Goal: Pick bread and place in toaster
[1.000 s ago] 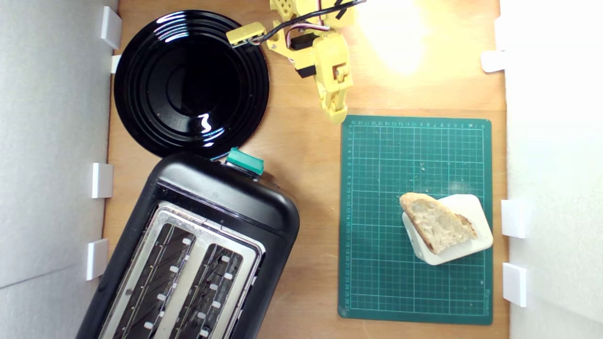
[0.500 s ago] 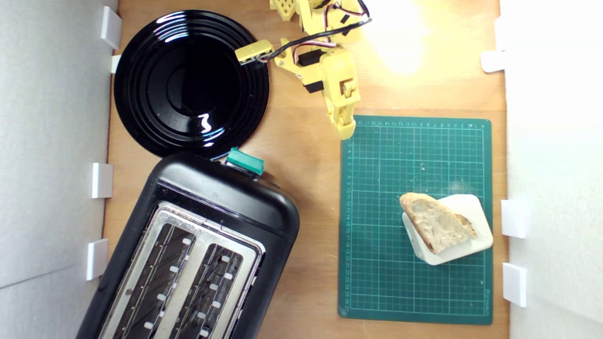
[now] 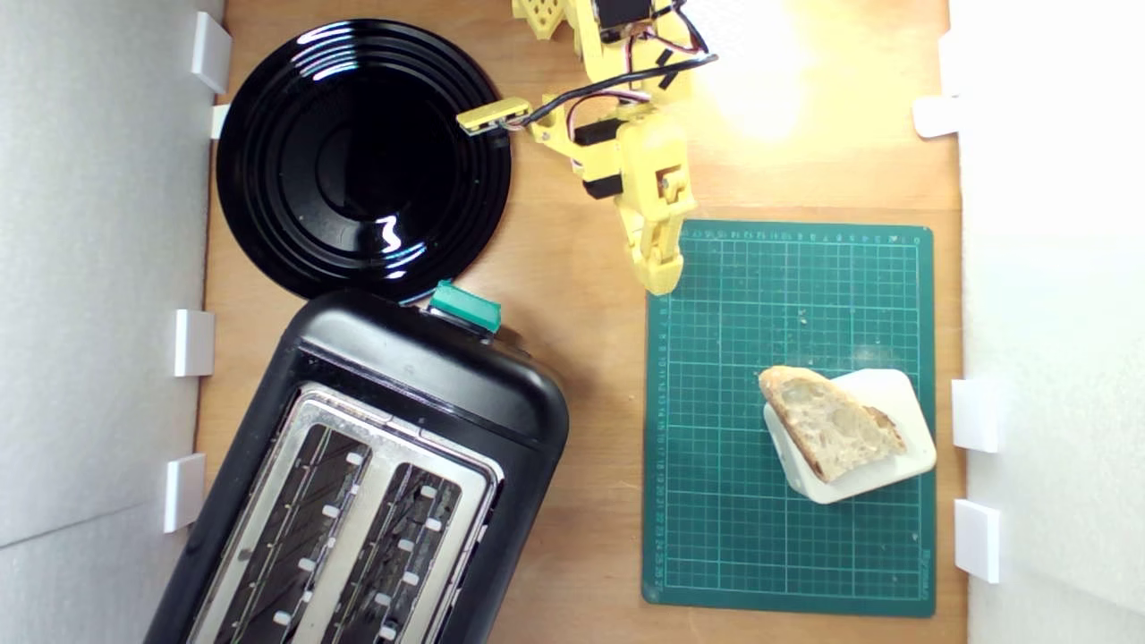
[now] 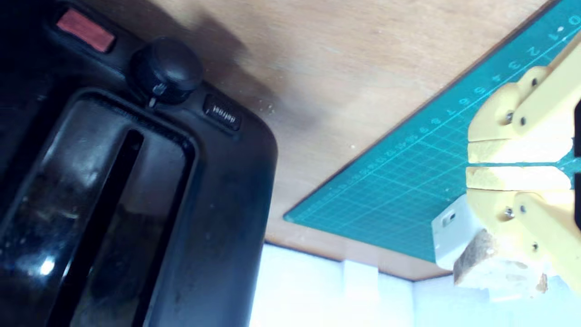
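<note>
Bread [image 3: 832, 427], pale tan-crusted wedge, is lying ungrasped on white block [image 3: 881, 394] on green mat [image 3: 716, 501]; yellow pincer [image 3: 660, 273] is hovering closed, empty; black two-slot toaster [image 3: 394, 376] is sitting empty.

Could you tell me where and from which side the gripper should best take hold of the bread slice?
Probably from above, fingers across the bread's crust edges near its thicker end. It lies tilted on the white block, overhanging it toward the exterior view's left, so both long edges look free. The gripper seems nearly shut, so open first.

Wedge bread [image 3: 830, 427] on white block [image 3: 899, 420], black toaster [image 3: 376, 483] slots empty
</note>
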